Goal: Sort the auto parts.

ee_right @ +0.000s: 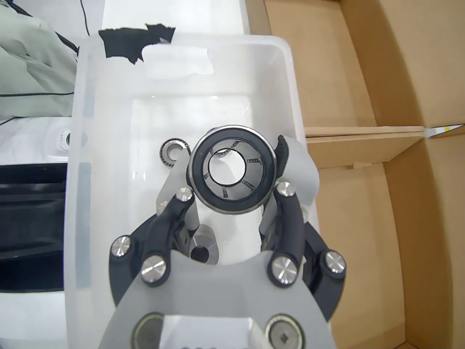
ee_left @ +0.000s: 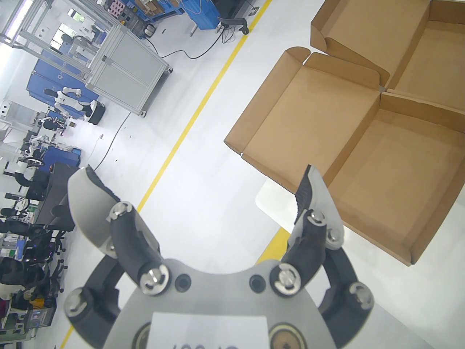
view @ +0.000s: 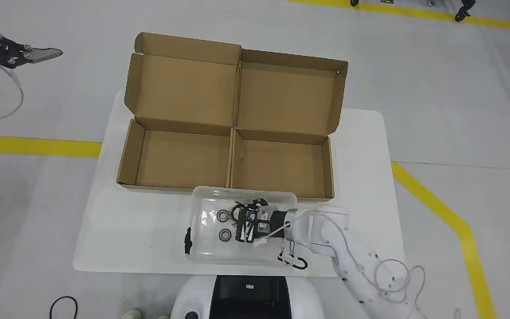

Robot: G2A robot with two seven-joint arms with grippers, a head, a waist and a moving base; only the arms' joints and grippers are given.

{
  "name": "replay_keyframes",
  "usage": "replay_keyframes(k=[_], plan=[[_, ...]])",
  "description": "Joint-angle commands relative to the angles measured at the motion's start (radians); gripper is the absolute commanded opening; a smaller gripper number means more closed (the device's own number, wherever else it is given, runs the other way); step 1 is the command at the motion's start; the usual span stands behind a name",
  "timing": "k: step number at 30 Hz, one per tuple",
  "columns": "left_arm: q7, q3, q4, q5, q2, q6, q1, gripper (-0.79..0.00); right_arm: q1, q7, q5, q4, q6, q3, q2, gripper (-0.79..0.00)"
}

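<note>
Right arm (view: 351,257) in from lower right of the top view, elbow bent, forearm angled toward lower centre. Right gripper (view: 247,225) at lower centre, pointing toward frame left, fingers (ee_right: 290,161) closed against both sides of a bearing (ee_right: 232,203). Left gripper (view: 40,54) at upper left edge of the top view, well apart from the right arm, fingers (ee_left: 87,190) spread wide.

Brown cardboard boxes (view: 183,159), clear bin (ee_right: 254,74), black-and-silver bearing (ee_right: 198,174), white table (view: 362,175), yellow floor stripes (view: 48,146)

Glossy metal bearing (ee_right: 199,172), translucent plastic bin (ee_right: 287,85), matt cardboard boxes (ee_right: 319,74)
</note>
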State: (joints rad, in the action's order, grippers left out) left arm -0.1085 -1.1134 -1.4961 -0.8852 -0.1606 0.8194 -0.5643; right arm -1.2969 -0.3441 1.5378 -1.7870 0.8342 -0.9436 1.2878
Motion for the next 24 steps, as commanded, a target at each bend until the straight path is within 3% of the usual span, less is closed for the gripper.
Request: replay_keyframes(k=[1, 15, 24], plan=[[0.000, 0.000, 0.000, 0.000, 0.000, 0.000, 0.000, 0.000, -0.002, 0.031, -0.031, -0.027, 0.018, -0.018, -0.005, -0.785], [0.000, 0.000, 0.000, 0.000, 0.000, 0.000, 0.000, 0.000, 0.081, 0.179, -0.388, -0.107, 0.093, -0.106, -0.013, -0.785], [0.000, 0.000, 0.000, 0.000, 0.000, 0.000, 0.000, 0.000, 0.190, 0.240, -0.512, -0.094, 0.043, -0.116, -0.005, -0.785]])
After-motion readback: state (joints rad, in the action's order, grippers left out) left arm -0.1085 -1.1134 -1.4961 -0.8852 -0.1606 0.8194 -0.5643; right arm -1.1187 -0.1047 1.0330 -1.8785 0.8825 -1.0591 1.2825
